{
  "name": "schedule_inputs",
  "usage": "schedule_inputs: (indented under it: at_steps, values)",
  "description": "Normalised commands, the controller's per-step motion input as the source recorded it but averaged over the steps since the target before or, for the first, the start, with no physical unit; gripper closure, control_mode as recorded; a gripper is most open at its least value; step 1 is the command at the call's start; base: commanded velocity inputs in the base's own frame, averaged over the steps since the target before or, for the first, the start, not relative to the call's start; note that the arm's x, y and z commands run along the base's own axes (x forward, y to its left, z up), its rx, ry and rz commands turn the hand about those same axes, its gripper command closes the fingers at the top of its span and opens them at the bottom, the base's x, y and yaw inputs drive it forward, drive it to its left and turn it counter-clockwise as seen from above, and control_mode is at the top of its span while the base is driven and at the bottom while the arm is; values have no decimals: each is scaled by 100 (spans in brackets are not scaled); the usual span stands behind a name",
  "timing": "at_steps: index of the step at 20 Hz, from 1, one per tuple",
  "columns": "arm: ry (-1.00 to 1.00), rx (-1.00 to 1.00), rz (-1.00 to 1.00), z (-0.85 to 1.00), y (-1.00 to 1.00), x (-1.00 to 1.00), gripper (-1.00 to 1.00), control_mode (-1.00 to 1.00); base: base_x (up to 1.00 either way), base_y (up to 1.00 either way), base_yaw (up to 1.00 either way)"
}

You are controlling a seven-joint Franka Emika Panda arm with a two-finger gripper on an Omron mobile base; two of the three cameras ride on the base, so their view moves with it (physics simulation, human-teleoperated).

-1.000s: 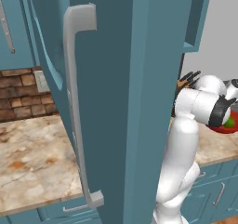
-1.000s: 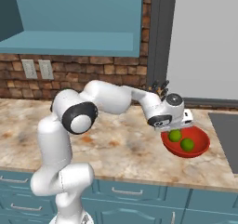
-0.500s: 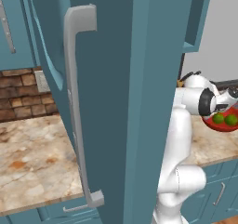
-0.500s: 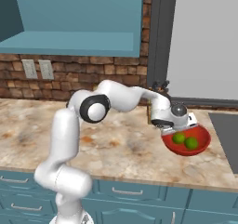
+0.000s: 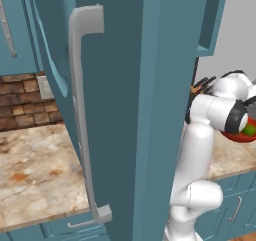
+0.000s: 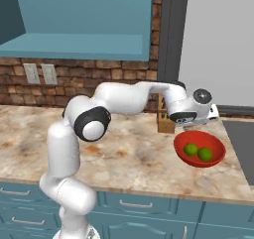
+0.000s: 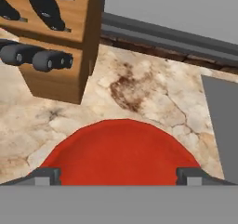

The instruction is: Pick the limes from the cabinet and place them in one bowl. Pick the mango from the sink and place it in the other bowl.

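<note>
Two green limes (image 6: 190, 149) (image 6: 205, 153) lie side by side in the red bowl (image 6: 214, 142) on the counter. My gripper (image 6: 194, 124) hovers just above the bowl's far rim, open, nothing between its fingers. In the hand view the gripper (image 7: 118, 174) looks down on the bowl (image 7: 116, 148), its tips spread wide at either side. The teal cabinet door (image 5: 130, 110) with its long grey handle (image 5: 80, 115) stands open close in front of the left base camera; past it show the bowl (image 5: 235, 136) and a lime (image 5: 248, 130). The sink (image 6: 244, 144) lies right of the bowl. The mango is out of view.
A wooden knife block (image 6: 165, 120) (image 7: 56, 46) stands just behind the bowl against the brick wall. The marble counter (image 6: 129, 158) stretches left of the bowl. The open cabinet's underside (image 6: 84, 44) hangs above the arm. Teal drawers (image 6: 149, 208) run below the counter edge.
The gripper has gone from shut to wide open above the red bowl, and both limes now lie loose in it. The arm's elbow has swung and the views have shifted slightly.
</note>
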Motion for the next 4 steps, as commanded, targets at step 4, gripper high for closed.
schedule_inputs:
  at_steps: [4]
  values:
    - [-4, 0, 3, -1, 31, -34, -100, -100, 0, 0, 0]
